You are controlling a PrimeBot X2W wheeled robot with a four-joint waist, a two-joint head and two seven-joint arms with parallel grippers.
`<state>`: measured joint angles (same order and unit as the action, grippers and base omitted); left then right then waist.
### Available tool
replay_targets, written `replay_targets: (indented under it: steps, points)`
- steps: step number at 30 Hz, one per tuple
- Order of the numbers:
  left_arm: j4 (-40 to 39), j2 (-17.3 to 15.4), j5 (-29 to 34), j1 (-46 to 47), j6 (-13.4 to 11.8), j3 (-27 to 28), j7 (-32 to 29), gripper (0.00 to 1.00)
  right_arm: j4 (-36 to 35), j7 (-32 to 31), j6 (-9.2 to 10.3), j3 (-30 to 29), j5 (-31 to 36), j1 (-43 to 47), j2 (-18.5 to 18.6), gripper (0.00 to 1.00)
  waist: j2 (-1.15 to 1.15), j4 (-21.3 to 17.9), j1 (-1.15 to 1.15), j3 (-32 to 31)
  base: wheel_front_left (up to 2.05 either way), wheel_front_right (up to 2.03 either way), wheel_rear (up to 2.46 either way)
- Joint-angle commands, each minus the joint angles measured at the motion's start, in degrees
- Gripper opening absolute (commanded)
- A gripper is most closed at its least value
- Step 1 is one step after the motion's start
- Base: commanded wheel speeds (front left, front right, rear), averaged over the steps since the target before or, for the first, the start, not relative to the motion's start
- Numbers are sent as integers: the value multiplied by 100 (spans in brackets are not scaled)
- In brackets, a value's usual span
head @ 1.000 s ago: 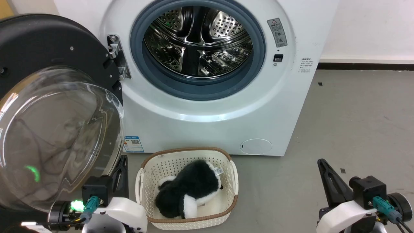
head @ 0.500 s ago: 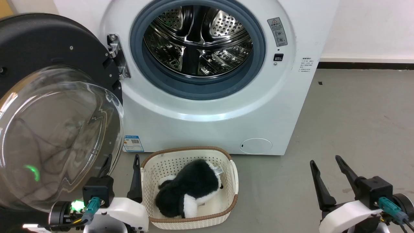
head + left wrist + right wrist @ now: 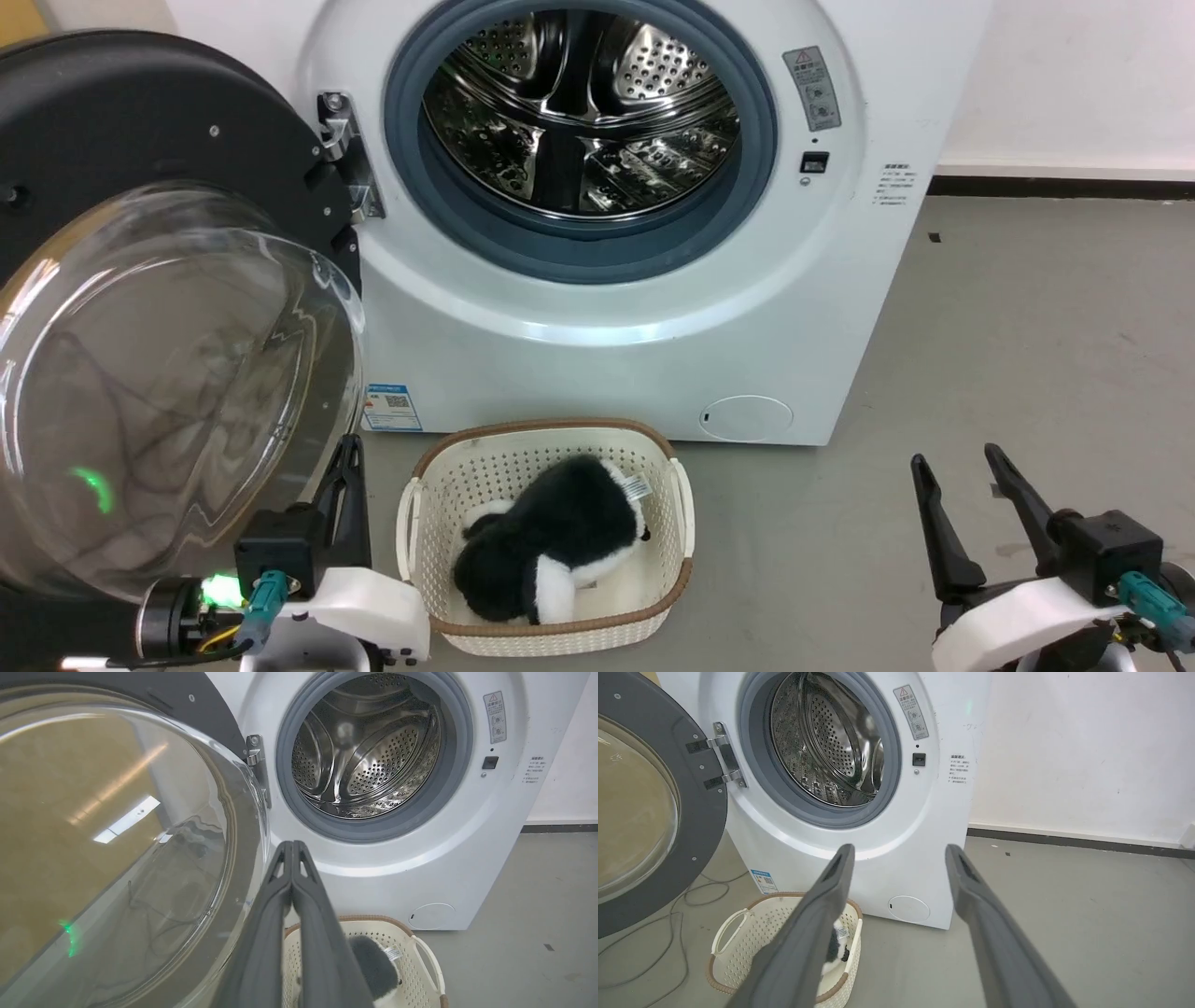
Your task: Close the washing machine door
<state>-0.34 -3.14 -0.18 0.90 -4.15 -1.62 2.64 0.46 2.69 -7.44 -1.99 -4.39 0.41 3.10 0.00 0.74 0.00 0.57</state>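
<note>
The washing machine door (image 3: 112, 112) is open; blue sticker (image 3: 387, 406) and warning label (image 3: 815, 89) are unreadable. Grey floor (image 3: 1027, 327). Left gripper (image 3: 350, 441) clenched empty, right gripper (image 3: 957, 455) released.

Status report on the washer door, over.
Left gripper shut, empty, beside the washing machine door. Right gripper open, empty. Door wide open. Basket on floor before the machine.

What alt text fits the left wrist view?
The washing machine door hangs wide open at left, beside the steel drum. The left end effector, shut, points between them, above a white basket holding a plush toy.
</note>
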Motion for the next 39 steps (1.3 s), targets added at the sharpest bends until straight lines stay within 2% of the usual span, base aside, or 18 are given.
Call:
replay_targets:
  steps: [1, 13, 19, 31, 39]
  points:
    - [-70, -42, -21, 76, -72, -5, 61, 0, 10, 63, -1, -33, -73, -34, -5, 100, 0, 29, 0, 11, 0, 0, 0]
    - [-672, -129, -107, 431, -116, 179, 205, 0, 22, 206, -1, -167, -290, -64, -7, 100, 0, 307, 0, 105, 0, 0, 0]
    - [-1061, -141, -253, 702, -53, 415, 276, 0, 41, 277, -2, -241, -374, -80, -8, 100, 0, 512, 0, 161, 0, 0, 0]
    - [-1521, -101, -683, 1471, 356, 1371, 420, 0, 114, 420, -2, -403, -533, -145, -10, 100, 0, 1004, 0, 296, 0, 0, 0]
    - [-1478, -59, -1046, 2014, 658, 2074, 504, 0, 227, 503, -2, -504, -658, -156, -12, 100, 0, 1303, 0, 360, 0, 0, 0]
